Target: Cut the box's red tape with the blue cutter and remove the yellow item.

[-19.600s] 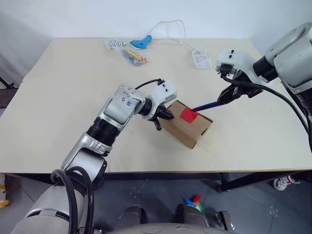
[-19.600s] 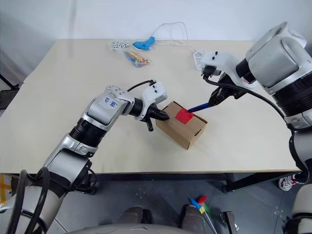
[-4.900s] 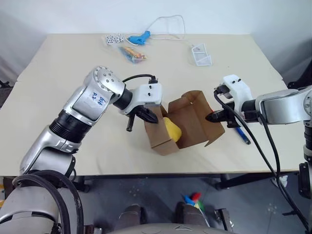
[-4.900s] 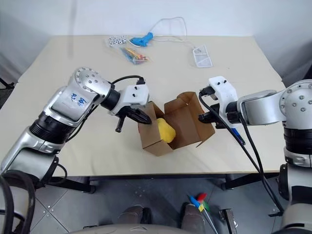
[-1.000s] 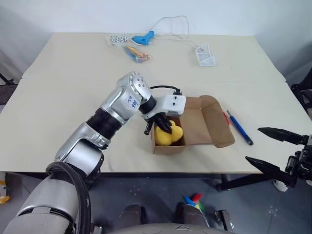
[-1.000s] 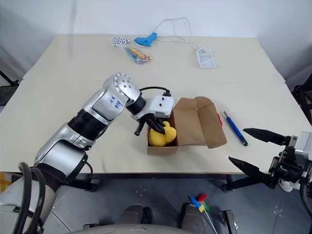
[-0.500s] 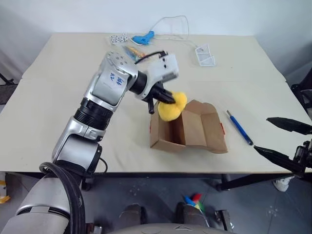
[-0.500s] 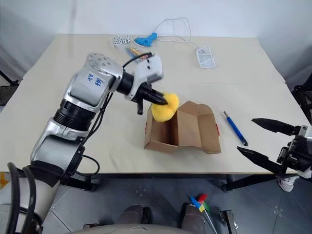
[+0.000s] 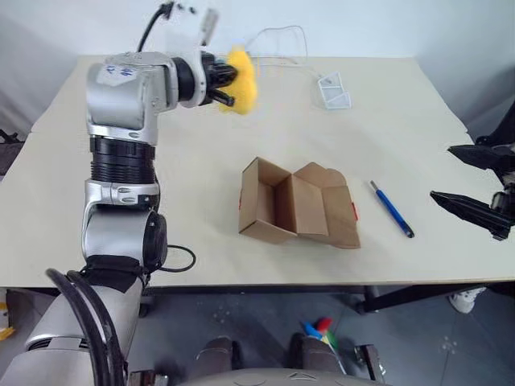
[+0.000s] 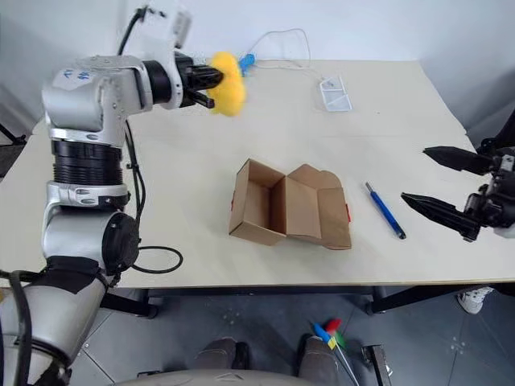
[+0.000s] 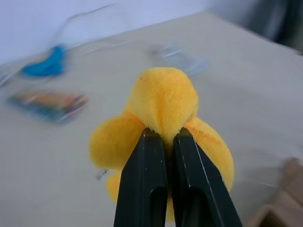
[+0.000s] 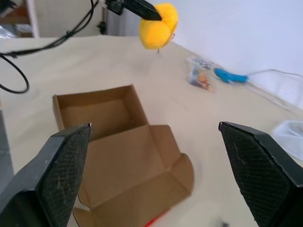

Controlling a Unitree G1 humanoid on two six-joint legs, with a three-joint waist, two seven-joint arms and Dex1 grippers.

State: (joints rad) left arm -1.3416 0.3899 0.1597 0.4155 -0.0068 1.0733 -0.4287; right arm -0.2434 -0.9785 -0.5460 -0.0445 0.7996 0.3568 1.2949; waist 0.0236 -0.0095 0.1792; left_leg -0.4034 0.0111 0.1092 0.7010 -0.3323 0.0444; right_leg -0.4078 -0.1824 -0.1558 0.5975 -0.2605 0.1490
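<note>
Left eye view: your left pincer (image 9: 228,84) has lifted the soft yellow lump (image 9: 240,80), clamped, out of the open brown cardboard box (image 9: 294,211) toward the table's (image 9: 201,161) far left; right pincer (image 9: 471,181) gapes wide.

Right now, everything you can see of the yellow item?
The yellow item is a bright yellow, fuzzy plush lump with rounded lobes. It hangs in the air above the far left part of the table, clear of the opened box. The left gripper has its two black fingers pinched shut into the plush; nothing else touches it.
</note>
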